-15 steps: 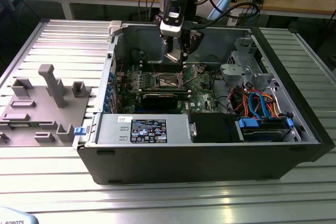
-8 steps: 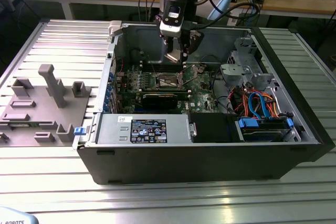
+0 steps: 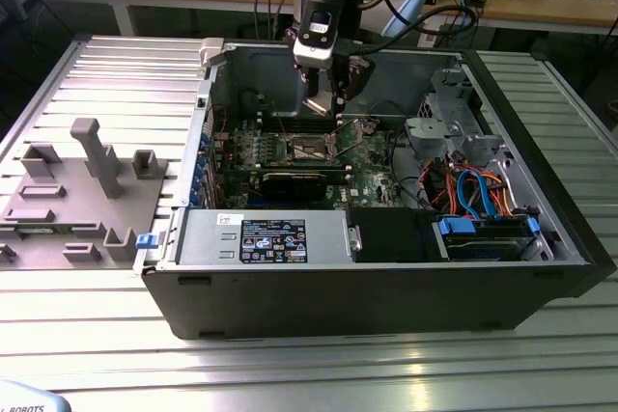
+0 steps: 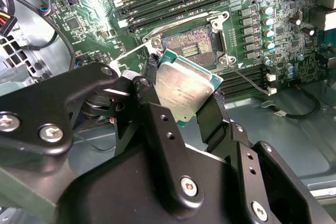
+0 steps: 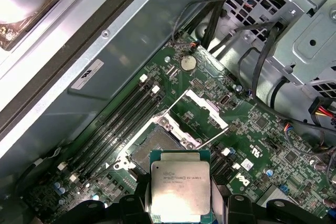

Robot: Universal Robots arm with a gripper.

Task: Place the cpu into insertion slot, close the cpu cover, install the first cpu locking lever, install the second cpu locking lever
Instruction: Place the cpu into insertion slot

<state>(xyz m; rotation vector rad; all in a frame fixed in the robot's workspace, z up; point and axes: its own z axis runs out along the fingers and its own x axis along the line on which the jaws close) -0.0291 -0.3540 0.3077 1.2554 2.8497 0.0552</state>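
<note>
Nearest the wrist cameras, the gripper (image 4: 185, 85) pinches the cpu (image 5: 180, 190) by two opposite edges, one black finger (image 4: 210, 114) on each side and the silvery top facing up. The other two edges are free. In the first wrist view the chip's near edge is cut off by the frame, and the fingers hide the sides they press. Just beyond and below lies the insertion slot (image 5: 149, 148), its dark recess uncovered; the chip hangs above it, apart from it, and hides the slot's nearest corner. Past the slot the cpu cover (image 5: 207, 107) stands swung up on its hinge, and a thin wire lever (image 5: 215, 136) juts out beside it, so there is open room above the socket. Long memory slots (image 5: 121, 124) flank it on both sides. Farther off, cables and a grey drive cage (image 5: 310, 40) crowd the motherboard (image 5: 252, 129). In the exterior view the arm reaches down from above into the open computer case (image 3: 386, 287), gripper pointing at the board.
</note>
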